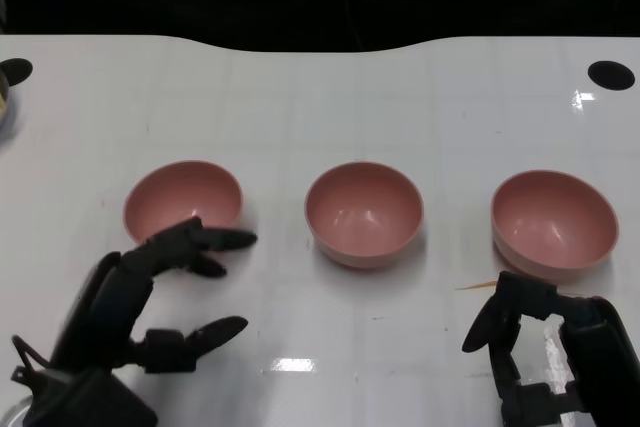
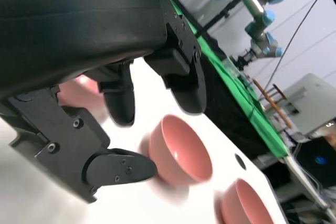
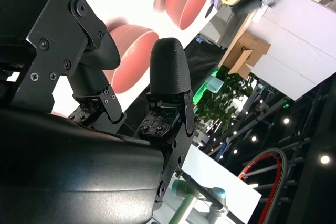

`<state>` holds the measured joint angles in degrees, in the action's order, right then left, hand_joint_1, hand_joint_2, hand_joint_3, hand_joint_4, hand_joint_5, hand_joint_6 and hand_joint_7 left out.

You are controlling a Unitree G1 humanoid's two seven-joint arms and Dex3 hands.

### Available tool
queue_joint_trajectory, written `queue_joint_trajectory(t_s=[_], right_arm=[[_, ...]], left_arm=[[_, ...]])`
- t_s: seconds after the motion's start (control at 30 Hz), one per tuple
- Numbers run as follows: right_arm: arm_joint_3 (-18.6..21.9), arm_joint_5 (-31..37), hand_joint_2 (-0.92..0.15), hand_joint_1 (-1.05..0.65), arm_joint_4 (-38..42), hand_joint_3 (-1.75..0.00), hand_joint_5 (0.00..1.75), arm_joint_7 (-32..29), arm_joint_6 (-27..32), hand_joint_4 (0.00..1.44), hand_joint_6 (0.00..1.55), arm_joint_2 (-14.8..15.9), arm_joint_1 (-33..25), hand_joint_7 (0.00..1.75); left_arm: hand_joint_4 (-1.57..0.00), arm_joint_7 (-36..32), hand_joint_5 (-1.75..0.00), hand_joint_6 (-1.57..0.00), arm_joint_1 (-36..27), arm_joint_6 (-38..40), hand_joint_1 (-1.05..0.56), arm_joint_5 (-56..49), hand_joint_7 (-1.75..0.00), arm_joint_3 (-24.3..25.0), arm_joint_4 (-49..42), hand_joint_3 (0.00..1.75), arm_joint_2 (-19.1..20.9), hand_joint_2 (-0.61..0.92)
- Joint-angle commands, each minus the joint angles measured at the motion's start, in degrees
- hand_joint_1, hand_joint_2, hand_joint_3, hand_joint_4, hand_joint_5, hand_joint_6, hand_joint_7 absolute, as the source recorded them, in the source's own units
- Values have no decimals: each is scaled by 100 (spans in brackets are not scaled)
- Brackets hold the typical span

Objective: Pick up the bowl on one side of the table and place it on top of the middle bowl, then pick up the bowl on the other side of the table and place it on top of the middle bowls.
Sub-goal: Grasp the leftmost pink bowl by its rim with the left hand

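Three pink bowls stand in a row on the white table (image 1: 320, 117): the left bowl (image 1: 183, 200), the middle bowl (image 1: 363, 213) and the right bowl (image 1: 553, 222). My left hand (image 1: 150, 302) lies just in front of the left bowl with its fingers spread, and its upper fingertips (image 1: 235, 239) reach the bowl's near rim without holding anything. My right hand (image 1: 545, 347) hovers just in front of the right bowl, fingers closed and empty. The left wrist view shows the middle bowl (image 2: 181, 150) and the right bowl (image 2: 244, 203) beyond my fingers (image 2: 121, 166). Two bowls (image 3: 131, 56) appear past my right fingers (image 3: 168, 72).
A black round hole (image 1: 611, 74) sits at the table's back right and another (image 1: 15, 71) at the back left. A yellowish object (image 1: 4, 107) shows at the left edge. A thin orange mark (image 1: 478, 285) lies near the right bowl. The table's far edge meets a dark background.
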<state>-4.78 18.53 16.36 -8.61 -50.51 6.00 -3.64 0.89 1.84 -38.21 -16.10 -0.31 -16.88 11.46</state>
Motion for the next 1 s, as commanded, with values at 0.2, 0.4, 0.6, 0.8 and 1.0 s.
queue_joint_trajectory(t_s=[0.2, 0.4, 0.6, 0.8, 1.0], right_arm=[[61, -33, -7, 23, -62, -175, 173, -40, 31, 88, 84, 39, 20, 140], [39, -66, -7, 23, -112, -175, 173, -16, 50, 87, 84, 30, -41, 141], [28, 4, -7, 21, -183, -174, 172, -45, 14, 87, 83, 24, -113, 140], [20, 82, -8, 20, -264, -173, 170, -74, -23, 87, 83, 28, -168, 139], [40, 207, -8, 24, -327, -171, 166, -140, -37, 88, 85, 32, -195, 136]], left_arm=[[-28, -216, -75, -40, 5, 1483, -47, -1280, -13, -5, 1089, 1, 467, 87], [-25, -259, -53, -35, 351, 2656, -52, -2615, -2, -401, 1445, 1, 719, 92], [-21, 79, -48, -34, 685, 3688, -49, -3590, -1, -975, 1564, 5, 807, 92], [-35, 290, -29, -39, 1136, 4600, -50, -4349, -1, -1628, 1144, 2, 703, 92], [-52, 189, -19, -48, 1688, 4959, -48, -4558, -2, -2137, 265, 2, 605, 92]])
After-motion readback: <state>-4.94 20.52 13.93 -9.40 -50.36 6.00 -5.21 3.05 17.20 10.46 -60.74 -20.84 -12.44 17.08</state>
